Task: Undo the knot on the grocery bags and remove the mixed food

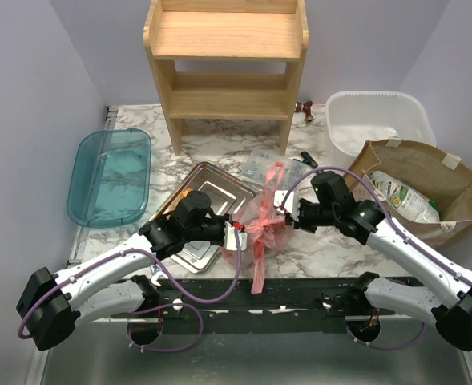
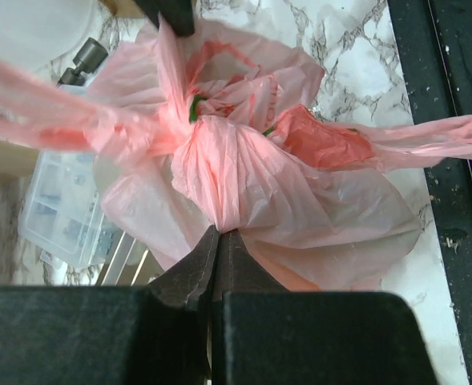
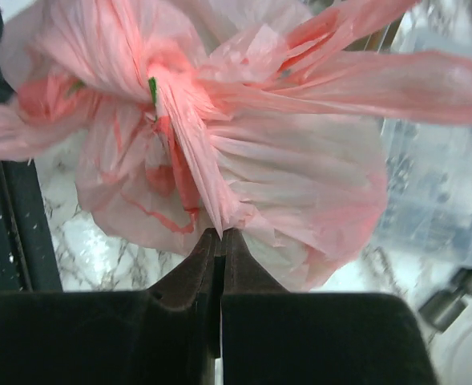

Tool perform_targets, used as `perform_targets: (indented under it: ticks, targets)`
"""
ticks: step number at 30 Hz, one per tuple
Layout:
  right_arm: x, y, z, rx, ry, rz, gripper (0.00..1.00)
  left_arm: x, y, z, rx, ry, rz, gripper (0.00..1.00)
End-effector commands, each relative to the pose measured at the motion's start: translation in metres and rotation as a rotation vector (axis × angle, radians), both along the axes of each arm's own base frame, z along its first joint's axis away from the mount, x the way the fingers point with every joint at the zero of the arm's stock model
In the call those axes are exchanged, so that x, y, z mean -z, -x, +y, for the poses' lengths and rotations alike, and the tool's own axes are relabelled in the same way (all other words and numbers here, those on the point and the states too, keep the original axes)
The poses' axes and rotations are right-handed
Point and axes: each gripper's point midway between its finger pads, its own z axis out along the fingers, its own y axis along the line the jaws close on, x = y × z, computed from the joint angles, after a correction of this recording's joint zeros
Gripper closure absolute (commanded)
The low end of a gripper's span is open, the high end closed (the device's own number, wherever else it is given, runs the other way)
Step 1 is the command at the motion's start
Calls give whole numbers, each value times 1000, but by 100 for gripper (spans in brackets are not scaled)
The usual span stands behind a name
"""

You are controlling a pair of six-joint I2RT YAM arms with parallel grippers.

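1. Grocery bag (image 1: 256,245) sits on the marble table (image 1: 332,249), between the arms, just beside the steel tray (image 1: 211,180).
2. Knot (image 2: 171,128) faces up; the handle loops run far-to-near, one trailing over the near edge.
3. Left gripper (image 2: 218,235) and right gripper (image 3: 221,234) are both fully closed, pinching bag film from opposite sides.

Wooden shelf (image 1: 227,64) rear ctr, teal lid (image 1: 110,176) L, steel tray (image 1: 211,183) mid, white tub (image 1: 380,116) + brown bag (image 1: 456,188) R (marble-look tabletop (image 1: 320,250)).

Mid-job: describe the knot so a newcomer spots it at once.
From the wooden shelf at the back, come forward to the steel tray; the pink bag sits just right of it. The knot is the tight bunched lump on top where the handle strips meet, unlike the loose crinkled plastic around it.
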Motion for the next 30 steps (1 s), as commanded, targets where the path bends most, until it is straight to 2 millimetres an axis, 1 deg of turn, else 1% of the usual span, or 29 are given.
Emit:
perform_targets:
  ticks: [1, 2, 4, 6, 8, 10, 14, 16, 19, 21, 22, 23, 24, 25, 26, 27, 28, 29, 30]
  targets:
    - [40, 7, -68, 228, 239, 74, 99, 37, 10, 22, 19, -100, 82, 100]
    - [37, 6, -67, 241, 227, 76, 99, 39, 11, 23, 42, -109, 64, 100]
    - [24, 4, -57, 237, 174, 79, 99, 39, 17, 22, 90, -112, 35, 100]
    - [13, -2, -51, 254, 143, 76, 99, 36, 15, 20, 92, -112, 19, 100]
    - [11, -7, -58, 282, 183, 71, 99, 35, 7, 24, 65, -129, 15, 100]
    - [12, -9, -71, 299, 194, 64, 99, 38, 1, 33, 44, -137, 8, 100]
    - [18, -6, -98, 324, 253, 61, 99, 50, -5, 54, 12, -168, 0, 100]
    - [20, -5, -108, 334, 277, 63, 99, 57, -6, 60, -1, -183, 1, 100]
    - [26, -2, -115, 336, 298, 78, 99, 64, -8, 62, -8, -189, 4, 100]
    - [23, 1, -109, 325, 272, 109, 99, 59, -12, 58, -29, -173, 19, 100]
    - [20, 5, -102, 302, 247, 142, 99, 51, -13, 55, -38, -158, 29, 92]
    - [13, 7, -95, 278, 224, 166, 99, 45, -13, 54, -43, -154, 46, 75]
    - [4, 9, -86, 252, 185, 190, 90, 33, -15, 50, -51, -137, 58, 62]
    - [-6, 9, -78, 235, 154, 207, 75, 24, -15, 47, -59, -125, 72, 55]
    - [-16, 9, -68, 215, 108, 223, 64, 13, -15, 43, -68, -108, 84, 50]
    - [-25, 7, -61, 212, 72, 235, 49, 4, -13, 40, -75, -96, 94, 47]
    - [-35, 6, -53, 200, 31, 241, 39, -6, -11, 36, -71, -82, 90, 46]
    - [-41, 4, -46, 199, -3, 252, 33, -13, -8, 31, -65, -71, 90, 44]
    - [-49, 1, -39, 194, -36, 256, 30, -21, -5, 26, -57, -58, 71, 44]
